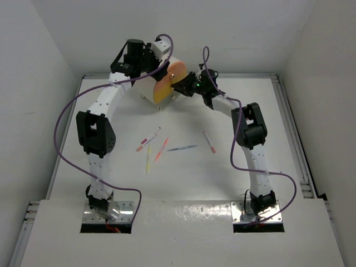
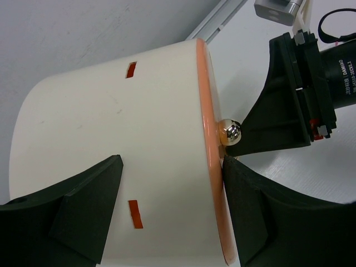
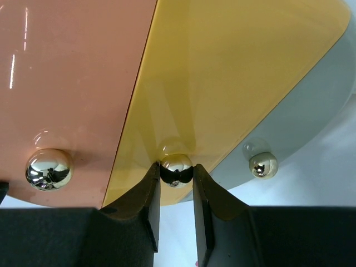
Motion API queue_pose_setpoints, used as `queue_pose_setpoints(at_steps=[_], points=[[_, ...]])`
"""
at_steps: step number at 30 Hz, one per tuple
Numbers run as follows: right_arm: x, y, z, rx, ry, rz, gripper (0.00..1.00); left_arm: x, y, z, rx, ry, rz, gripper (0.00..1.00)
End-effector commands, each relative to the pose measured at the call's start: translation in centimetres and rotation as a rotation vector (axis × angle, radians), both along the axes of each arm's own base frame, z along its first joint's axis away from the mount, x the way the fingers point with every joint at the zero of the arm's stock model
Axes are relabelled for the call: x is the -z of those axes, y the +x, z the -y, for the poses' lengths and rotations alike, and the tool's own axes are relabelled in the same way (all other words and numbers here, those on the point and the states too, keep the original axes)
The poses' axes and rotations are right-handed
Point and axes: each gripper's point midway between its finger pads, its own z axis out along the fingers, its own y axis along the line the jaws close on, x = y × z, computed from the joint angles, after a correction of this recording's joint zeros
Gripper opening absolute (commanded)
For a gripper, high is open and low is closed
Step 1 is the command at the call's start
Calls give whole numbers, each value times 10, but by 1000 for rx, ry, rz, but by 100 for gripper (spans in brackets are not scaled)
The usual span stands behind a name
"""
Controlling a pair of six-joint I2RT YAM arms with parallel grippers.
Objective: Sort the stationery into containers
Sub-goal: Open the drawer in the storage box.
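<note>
Overhead, cabinet [image 1: 147,92] half-hidden — right end effector [image 3: 176,173] pinches knob [image 3: 177,162].

A cream-white round cabinet [image 2: 111,122] stands at the far side of the tabletop [image 1: 250,122]. Its pink-peach drawer [image 3: 72,72] and yellow-orange drawer [image 3: 239,72] sit flush, each with a shiny knob [image 3: 176,168]. Nearer lie a pink-and-white pen [image 1: 149,138], an orange pen [image 1: 161,149], a yellow pen [image 1: 148,161], a blue pen [image 1: 182,148] and a pink pen [image 1: 209,142], scattered.

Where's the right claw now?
Right claw: far centre of the table in the top view, at the cabinet's front; the right wrist view shows its fingers either side of the yellow drawer's knob, right of the pink drawer's knob.
</note>
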Motion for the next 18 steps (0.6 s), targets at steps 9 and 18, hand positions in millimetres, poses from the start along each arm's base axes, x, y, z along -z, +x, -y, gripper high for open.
queue_pose_setpoints(at_steps=[9, 18], points=[[-33, -5, 16, -10, 30, 68, 5, 7, 13, -13, -86, -5, -27, 77], [-46, -24, 34, -30, 39, 63, 1, 10, 16, -19, -119, -5, -41, 77]])
